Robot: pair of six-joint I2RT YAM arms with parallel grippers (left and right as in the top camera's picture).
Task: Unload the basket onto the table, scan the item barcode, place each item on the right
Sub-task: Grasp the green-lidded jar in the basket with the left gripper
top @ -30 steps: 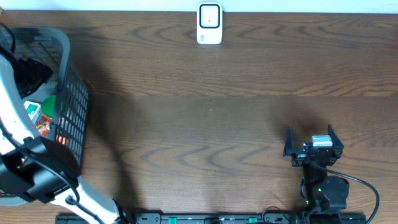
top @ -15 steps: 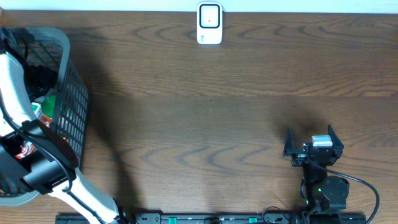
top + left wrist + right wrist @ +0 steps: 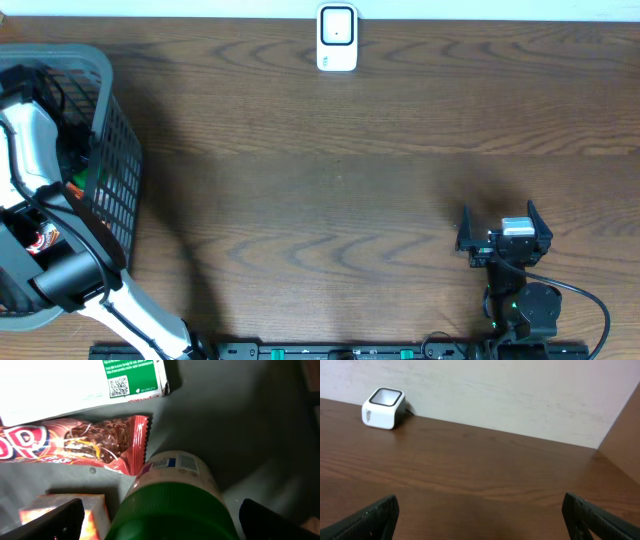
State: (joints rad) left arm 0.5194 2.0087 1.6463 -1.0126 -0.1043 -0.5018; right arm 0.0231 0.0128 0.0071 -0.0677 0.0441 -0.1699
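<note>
We open wide on the brown table [image 3: 350,150], and the big player on it is the grey mesh basket [image 3: 110,150] at the left edge, with the left arm [image 3: 30,150] plunged into it. Down inside, the left wrist view shows a white carton [image 3: 75,385] with a green label, a red snack wrapper [image 3: 75,445] under it, then a bottle [image 3: 175,475] standing upright, and a small orange box [image 3: 92,505] in the corner.

The left gripper [image 3: 160,510] hangs right over that bottle, jaws spread wide on either side of its green cap [image 3: 170,525], nothing held. So the bottle looks like our item, and it sits in the basket, not yet lifted. We judge it rigid and fairly light, but smooth and round (it could roll or twist in the fingers), so across the cap or the neck just below seems the surest hold.

Over on the right, the right gripper [image 3: 500,225] rests fully open and empty, well apart from everything. Smallest of all, the white scanner [image 3: 337,38] waits at the far edge.
</note>
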